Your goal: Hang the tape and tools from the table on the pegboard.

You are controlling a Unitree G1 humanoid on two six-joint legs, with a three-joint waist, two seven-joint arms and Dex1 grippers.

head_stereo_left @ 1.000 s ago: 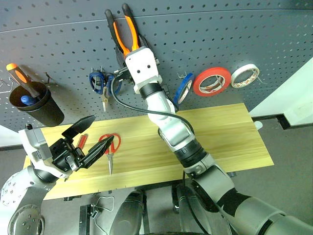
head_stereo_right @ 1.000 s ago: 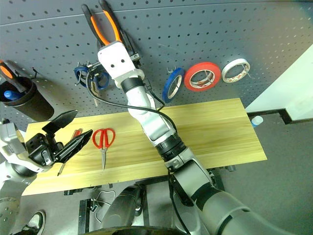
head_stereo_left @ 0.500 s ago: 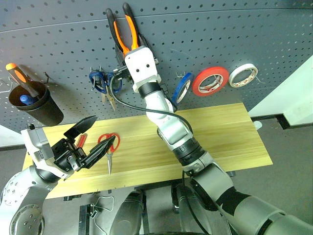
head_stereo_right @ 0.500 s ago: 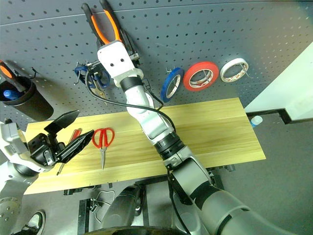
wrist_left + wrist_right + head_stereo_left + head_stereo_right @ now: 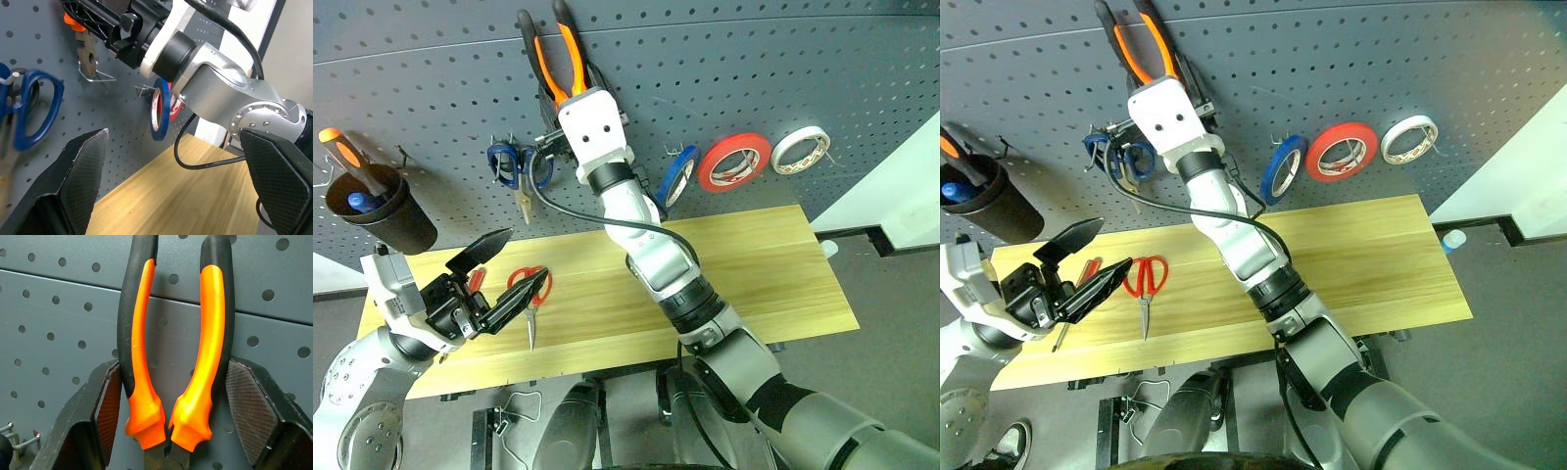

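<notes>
Right gripper clamps the orange-and-black-handled pliers, handles up, against the dark grey perforated pegboard. Left gripper is spread wide, empty, above red-handled scissors on the light wooden table.

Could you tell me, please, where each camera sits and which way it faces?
Left and right eye views: on the head, looking forward and down at the table and pegboard; both arms show.
Left wrist view: along the open left gripper toward the blue tape; the right arm crosses it.
Right wrist view: facing the pegboard, right gripper around the pliers.
Shared: the pliers and the pegboard appear in every view.
</notes>
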